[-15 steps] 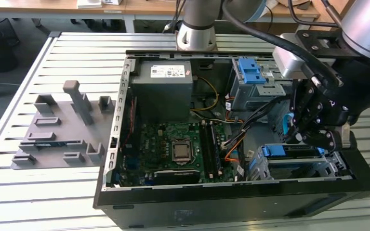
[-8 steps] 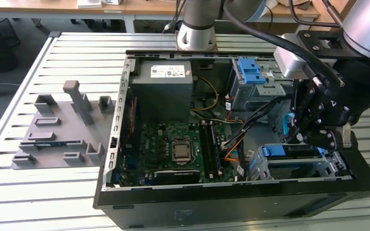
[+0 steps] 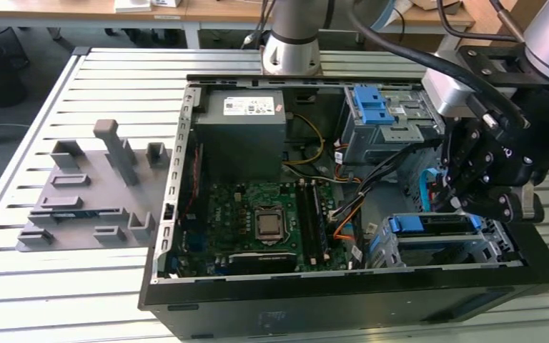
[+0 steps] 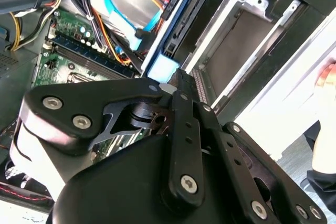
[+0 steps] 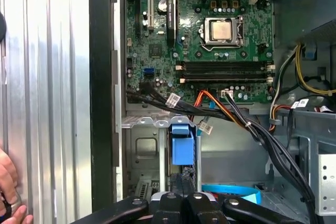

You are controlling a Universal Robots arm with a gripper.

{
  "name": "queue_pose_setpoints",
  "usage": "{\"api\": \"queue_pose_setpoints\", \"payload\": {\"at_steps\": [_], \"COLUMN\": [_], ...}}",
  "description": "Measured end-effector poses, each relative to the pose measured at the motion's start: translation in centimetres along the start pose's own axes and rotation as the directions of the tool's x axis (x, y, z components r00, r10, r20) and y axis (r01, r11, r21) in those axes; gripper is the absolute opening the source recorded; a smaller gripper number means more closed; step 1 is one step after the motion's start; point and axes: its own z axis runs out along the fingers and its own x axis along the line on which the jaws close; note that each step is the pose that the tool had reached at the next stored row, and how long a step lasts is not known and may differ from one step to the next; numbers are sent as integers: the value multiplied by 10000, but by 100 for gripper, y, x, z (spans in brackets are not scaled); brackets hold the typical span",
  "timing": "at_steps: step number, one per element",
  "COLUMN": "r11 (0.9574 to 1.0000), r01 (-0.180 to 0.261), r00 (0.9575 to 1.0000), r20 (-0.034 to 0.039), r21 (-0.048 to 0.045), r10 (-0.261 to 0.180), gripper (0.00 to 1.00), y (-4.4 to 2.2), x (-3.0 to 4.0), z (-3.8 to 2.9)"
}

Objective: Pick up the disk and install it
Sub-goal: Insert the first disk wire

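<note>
The scene is evenly and brightly lit from above. Glare is thrown off the slatted metal table [image 3: 26, 286], and the case interior [image 3: 255, 214] is left dimmer. The near gripper [image 4: 176, 85] is rendered soft in both wrist views.

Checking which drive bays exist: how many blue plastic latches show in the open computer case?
2. One blue latch tops the cage at the case's far end; another sits on the cage at the near end, below the gripper. Others may be hidden.
</note>
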Motion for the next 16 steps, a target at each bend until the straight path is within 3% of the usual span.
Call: {"api": "queue_pose_setpoints", "payload": {"at_steps": [8, 16], "r11": [10000, 10000], "r01": [-1, 0], "r00": [10000, 10000], "r20": [0, 0], "r21": [-1, 0], "r10": [1, 0], "gripper": [11, 11], "y": [-77, -166], "x": [-79, -96], "z": [13, 26]}}
